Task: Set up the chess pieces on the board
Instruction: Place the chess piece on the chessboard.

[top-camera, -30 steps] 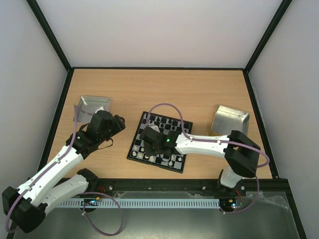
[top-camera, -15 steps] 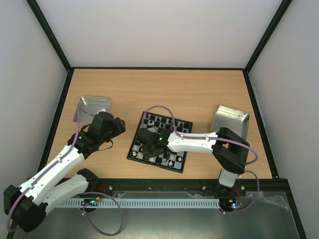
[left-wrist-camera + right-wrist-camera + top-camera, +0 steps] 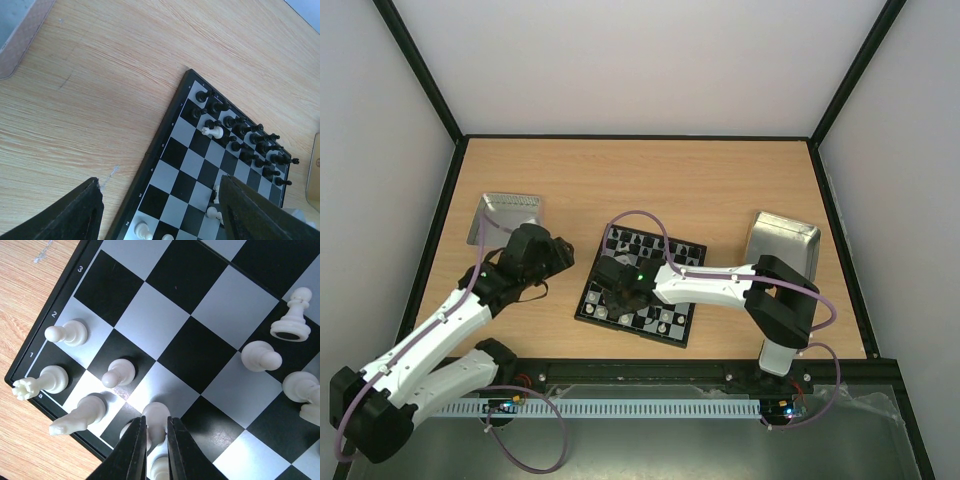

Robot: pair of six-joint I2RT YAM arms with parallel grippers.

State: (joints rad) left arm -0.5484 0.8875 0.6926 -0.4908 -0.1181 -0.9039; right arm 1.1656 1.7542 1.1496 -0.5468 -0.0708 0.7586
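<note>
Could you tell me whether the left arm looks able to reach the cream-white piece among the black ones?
Probably yes. The left gripper hovers open beside the black-and-grey checked chessboard, with nothing between it and the small cream-white piece. Black chessmen crowd that piece, so the jaws might knock them.

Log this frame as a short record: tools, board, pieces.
left tool: open, beside the board's left edge
right tool: shut on a white piece near the near-left corner
black pieces: lined up along the far side
stray: one white chessman among the black pieces
trays: left metal tray, right metal tray, flanking the board
</note>
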